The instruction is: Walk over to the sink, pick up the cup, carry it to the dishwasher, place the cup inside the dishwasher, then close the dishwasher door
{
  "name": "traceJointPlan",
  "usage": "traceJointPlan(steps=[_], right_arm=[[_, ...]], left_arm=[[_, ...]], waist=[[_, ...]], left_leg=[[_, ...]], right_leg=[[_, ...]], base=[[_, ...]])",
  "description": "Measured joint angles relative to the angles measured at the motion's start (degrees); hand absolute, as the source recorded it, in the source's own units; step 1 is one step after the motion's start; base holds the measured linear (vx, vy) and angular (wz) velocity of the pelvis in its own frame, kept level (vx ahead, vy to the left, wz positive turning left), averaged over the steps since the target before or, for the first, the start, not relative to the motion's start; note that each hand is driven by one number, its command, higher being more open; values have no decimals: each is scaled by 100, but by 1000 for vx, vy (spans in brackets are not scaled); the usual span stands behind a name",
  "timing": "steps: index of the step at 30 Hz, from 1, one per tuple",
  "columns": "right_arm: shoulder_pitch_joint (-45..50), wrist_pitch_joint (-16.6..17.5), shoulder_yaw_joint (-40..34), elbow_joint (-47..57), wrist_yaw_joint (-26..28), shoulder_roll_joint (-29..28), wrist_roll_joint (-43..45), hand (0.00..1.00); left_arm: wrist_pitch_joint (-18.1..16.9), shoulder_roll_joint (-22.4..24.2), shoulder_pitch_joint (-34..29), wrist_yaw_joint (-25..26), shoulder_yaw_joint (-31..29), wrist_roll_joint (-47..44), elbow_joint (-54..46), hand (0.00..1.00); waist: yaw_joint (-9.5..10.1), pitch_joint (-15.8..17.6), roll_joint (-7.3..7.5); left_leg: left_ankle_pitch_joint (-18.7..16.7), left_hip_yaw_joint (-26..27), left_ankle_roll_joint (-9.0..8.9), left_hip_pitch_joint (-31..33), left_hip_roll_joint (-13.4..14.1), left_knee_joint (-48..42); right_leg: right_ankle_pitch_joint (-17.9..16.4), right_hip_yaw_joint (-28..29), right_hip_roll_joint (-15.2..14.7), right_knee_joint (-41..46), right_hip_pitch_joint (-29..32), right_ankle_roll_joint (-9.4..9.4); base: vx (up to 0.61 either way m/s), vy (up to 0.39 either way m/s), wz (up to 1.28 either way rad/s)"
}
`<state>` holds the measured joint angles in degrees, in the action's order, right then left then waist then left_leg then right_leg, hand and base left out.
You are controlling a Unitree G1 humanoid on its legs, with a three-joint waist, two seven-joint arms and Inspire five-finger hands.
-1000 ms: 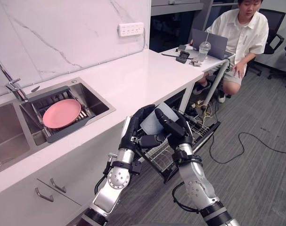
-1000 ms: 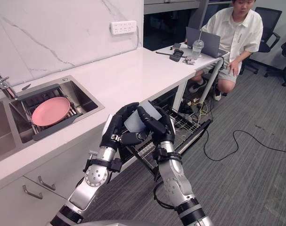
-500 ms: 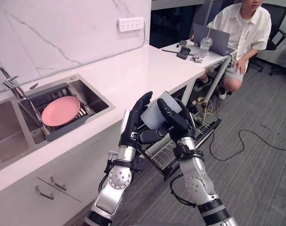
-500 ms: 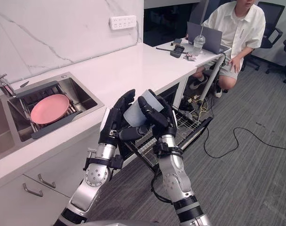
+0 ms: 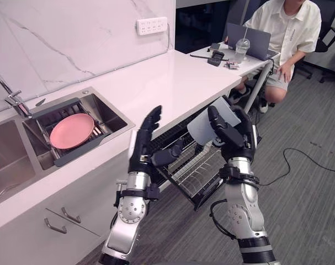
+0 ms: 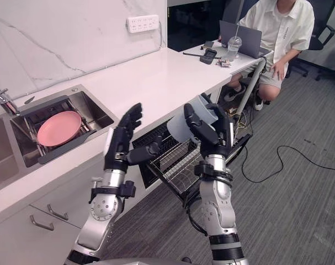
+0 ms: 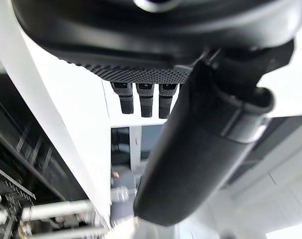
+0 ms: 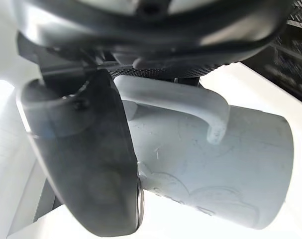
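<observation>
The dishwasher's pulled-out wire rack (image 5: 192,174) sits below and between both hands. The left hand (image 5: 144,148) is raised with fingers straight, holding nothing. Beside it, the right hand (image 5: 238,143) clasps the pale cup (image 5: 199,128), tilted above the rack.

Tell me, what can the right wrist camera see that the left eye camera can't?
The right wrist view adds the curved handle up close, with the thumb lying across the pale side. The left eye view adds the open left hand, the pink plate in the sink, the pulled-out dishwasher rack and a person at a desk. Both share the right hand holding the cup.
</observation>
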<state>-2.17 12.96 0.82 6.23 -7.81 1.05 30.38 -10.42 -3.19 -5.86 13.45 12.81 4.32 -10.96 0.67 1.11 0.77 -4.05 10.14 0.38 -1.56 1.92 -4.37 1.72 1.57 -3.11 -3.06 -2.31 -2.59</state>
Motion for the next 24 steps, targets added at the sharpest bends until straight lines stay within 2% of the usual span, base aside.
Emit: traceJointPlan(steps=[3,9,18,24], right_arm=[[165,9,-163,1,-43,15,-336,30],[645,8,-213,51,-34,20,-828,30],[1374,-80,-283,53,17,-10,-1377,30],[1543,-148,-334,44,33,-16,-1656,30]], left_arm=[[-3,-7,-191,-33,-55,-149,0,90],[-8,3,-732,-471,-18,-543,102,90],[43,22,-1442,-1019,-245,-1066,1546,90],[126,101,-1560,-1139,-486,-1103,2223,90]], waist=[[3,4,-7],[3,13,-20],[9,32,-27],[21,36,-25]], left_leg=[[0,-10,0,4,-8,2],[0,-29,0,12,-22,2],[0,-39,1,15,-26,16],[0,-59,1,10,-25,16]], right_leg=[[-4,-10,-9,-1,-1,-4],[-12,-30,-25,-2,-3,-16],[-23,-45,-34,-2,-4,-26],[-29,-77,-43,-1,-22,-33]], base=[[0,0,0],[0,0,0],[0,0,0],[0,0,2]])
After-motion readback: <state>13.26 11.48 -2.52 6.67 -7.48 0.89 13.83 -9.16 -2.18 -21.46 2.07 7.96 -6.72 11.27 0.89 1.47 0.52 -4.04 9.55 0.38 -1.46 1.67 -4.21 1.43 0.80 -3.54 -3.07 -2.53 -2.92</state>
